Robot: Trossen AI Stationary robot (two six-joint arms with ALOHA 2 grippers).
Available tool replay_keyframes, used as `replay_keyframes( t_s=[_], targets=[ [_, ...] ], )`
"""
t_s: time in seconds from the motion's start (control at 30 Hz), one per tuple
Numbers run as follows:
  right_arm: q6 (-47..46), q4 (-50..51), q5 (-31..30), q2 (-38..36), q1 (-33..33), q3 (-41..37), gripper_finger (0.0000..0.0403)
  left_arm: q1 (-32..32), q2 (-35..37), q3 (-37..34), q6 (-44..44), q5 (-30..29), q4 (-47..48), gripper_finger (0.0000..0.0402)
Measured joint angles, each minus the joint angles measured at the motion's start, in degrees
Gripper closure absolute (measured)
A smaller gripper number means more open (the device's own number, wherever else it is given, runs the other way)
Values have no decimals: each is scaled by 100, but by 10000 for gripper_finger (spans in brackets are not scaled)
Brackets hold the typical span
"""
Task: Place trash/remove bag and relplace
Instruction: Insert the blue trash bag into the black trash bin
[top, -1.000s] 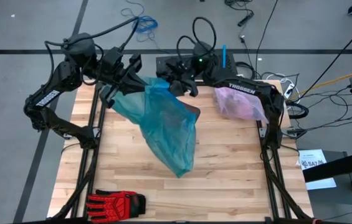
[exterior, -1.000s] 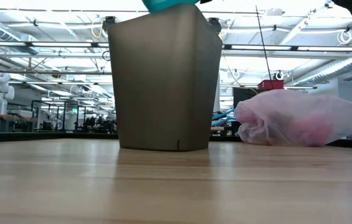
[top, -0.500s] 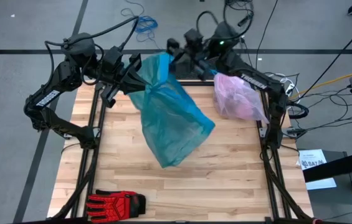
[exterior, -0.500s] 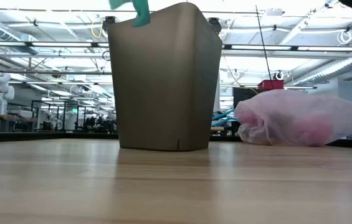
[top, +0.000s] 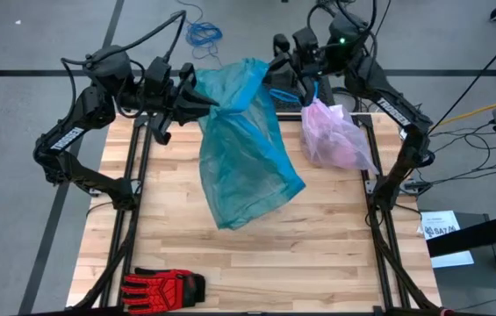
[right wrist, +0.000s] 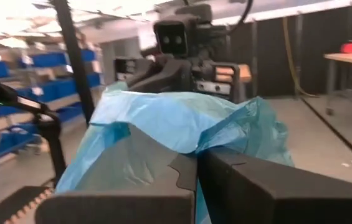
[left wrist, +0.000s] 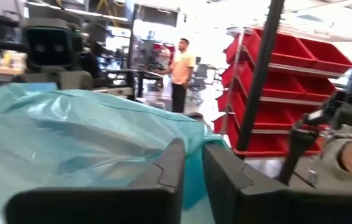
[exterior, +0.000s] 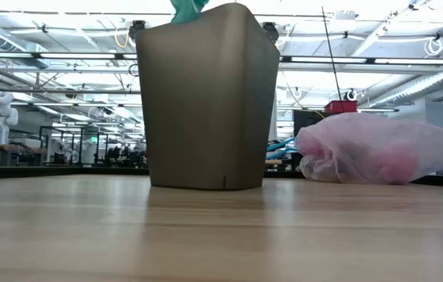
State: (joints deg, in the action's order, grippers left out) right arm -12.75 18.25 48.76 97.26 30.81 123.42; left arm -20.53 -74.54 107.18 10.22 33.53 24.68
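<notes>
A teal translucent bag point(top: 243, 149) hangs between my two grippers above the table's far middle. Its lower end shows over the rim of the brown-grey bin point(exterior: 209, 98) in the low view. The high view shows nothing of the bin, which the teal bag covers. My left gripper point(top: 197, 99) is shut on the bag's left top corner and my right gripper point(top: 272, 73) on its right top corner. The pale pink bag point(top: 335, 136), filled and bunched, lies on its side on the table at the far right, with no gripper on it. My left gripper pinches the teal bag's gathered top corner point(left wrist: 194, 134) between its two fingers, coming level from the table's left. The film runs taut from there toward the other gripper, and the body hangs below. My right gripper pinches the teal bag's top edge point(right wrist: 188, 146) between its shut fingers, coming level from the table's far right. The bag hangs below, spread out from this corner.
A red and black glove point(top: 164, 285) lies at the table's near left edge. Bare wood point(top: 318, 246) stretches across the near half. Cables and a dark box lie beyond the far edge.
My right gripper has risen and gone toward the table's far right edge with the teal bag's top corner, turning as it went. The bag's top has been drawn out wide between the two grippers, and its hanging lower end has swung toward the table's left.
</notes>
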Motion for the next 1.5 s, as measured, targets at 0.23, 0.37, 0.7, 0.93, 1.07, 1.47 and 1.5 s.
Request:
replay_keyframes(
  t_s=[0.23, 0.37, 0.7, 0.93, 1.07, 1.47, 1.5],
  targets=[
    [376, 586, -676, -237, -11, -2, 403, 0, 0, 0, -7, -360, 1, 266],
    [543, 776, -893, -314, -11, -4, 403, 0, 0, 0, -197, -385, -35, 237],
    [488, 790, -1033, -624, 0, -4, 403, -25, 0, 0, -526, -698, 75, 223],
    [409, 865, -1144, -798, 0, -4, 403, -137, -2, 0, -1104, -1428, 785, 223],
    [347, 1087, -1269, -793, -4, -4, 403, -139, 15, 0, -1099, -1498, 365, 223],
    [995, 1876, -2731, -562, 0, -4, 403, -107, -46, 13, -294, -880, -709, 230],
    [1029, 1891, -2764, -532, -2, -4, 403, -109, -131, 11, -235, -924, -640, 235]
  ],
)
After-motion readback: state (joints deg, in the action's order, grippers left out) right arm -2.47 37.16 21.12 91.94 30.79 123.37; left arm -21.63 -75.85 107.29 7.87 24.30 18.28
